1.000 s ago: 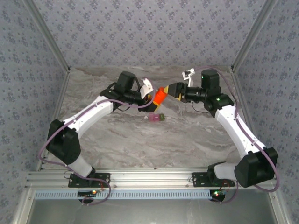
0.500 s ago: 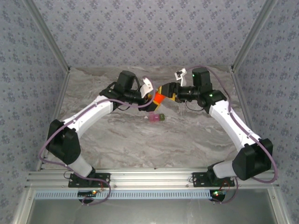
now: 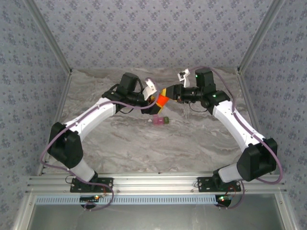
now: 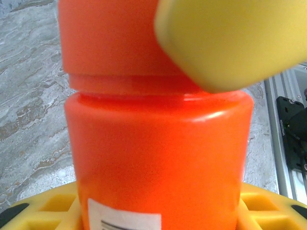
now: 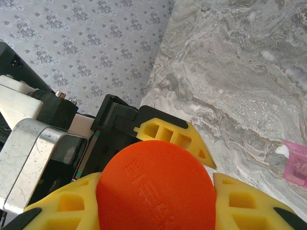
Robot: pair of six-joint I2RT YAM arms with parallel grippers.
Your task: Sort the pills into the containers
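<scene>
Left gripper [image 3: 153,98] clamped on the orange-red pill bottle [image 4: 158,158]; right gripper [image 5: 156,206] closed around its cap [image 5: 153,179]. On the marble table [image 3: 144,143], near the bottle, we see the containers [image 3: 160,121], pink joined to olive-green; their contents we cannot tell. The right wrist view adds the cap's embossed top and the pink compartment [image 5: 295,165].

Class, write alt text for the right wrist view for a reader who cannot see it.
An orange bottle cap, seen end-on, is held between the two yellow fingers of the right gripper. Beyond it lie a grey marble table, a pink box at the right edge, and patterned wallpaper.
</scene>
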